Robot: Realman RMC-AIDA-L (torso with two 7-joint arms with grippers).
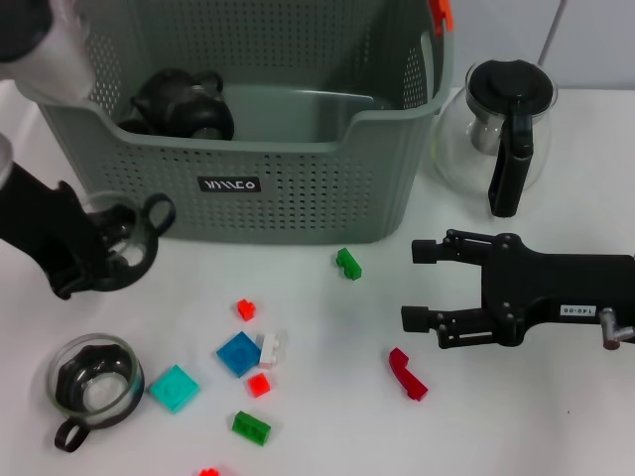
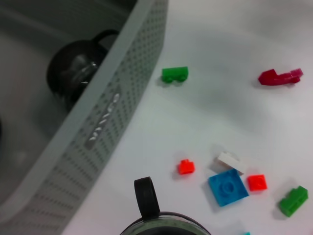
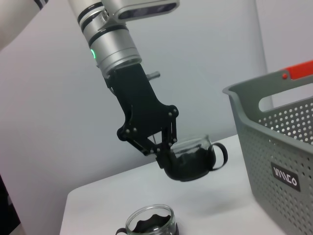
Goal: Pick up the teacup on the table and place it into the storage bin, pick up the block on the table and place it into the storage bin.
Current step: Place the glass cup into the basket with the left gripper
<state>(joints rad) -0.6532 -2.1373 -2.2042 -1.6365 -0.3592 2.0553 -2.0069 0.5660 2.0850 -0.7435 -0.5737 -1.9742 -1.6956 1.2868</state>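
1. The left gripper [image 1: 107, 248] has its fingers closed on a glass teacup [image 1: 124, 235], clamped at the rim on the side away from the handle; the right wrist view shows the cup [image 3: 190, 157] lifted clear of the counter [image 1: 327, 416], hanging tilted, which suits carrying it over a wall rather than sliding it

2. The held cup sits just outside the front wall of the storage bin [image 1: 298, 178], near its left corner and below the rim; my judgement is that it must rise further before it can pass over the edge

3. A dark teacup [image 1: 182, 102] already lies on its side inside the bin, at the left end; a second glass teacup [image 1: 94, 382] waits upright on the counter, near the left front, its handle toward the robot

4. The blocks lie scattered on the counter in front of the bin: a green one [image 1: 348, 264] nearest the wall, a blue square [image 1: 238, 353] touching a white piece [image 1: 270, 347], small red ones [image 1: 246, 309], a teal tile [image 1: 174, 388] and a dark red piece [image 1: 407, 374]; none is in the bin as far as I can see

5. The right gripper [image 1: 419, 285] hovers well above the counter with fingers spread and empty, between the green block and the dark red piece; it stays idle, pointing nearly level, while the left arm handles the cup

6. A glass pot [image 1: 496, 124] with a black handle stands to the right of the bin, apart from the work
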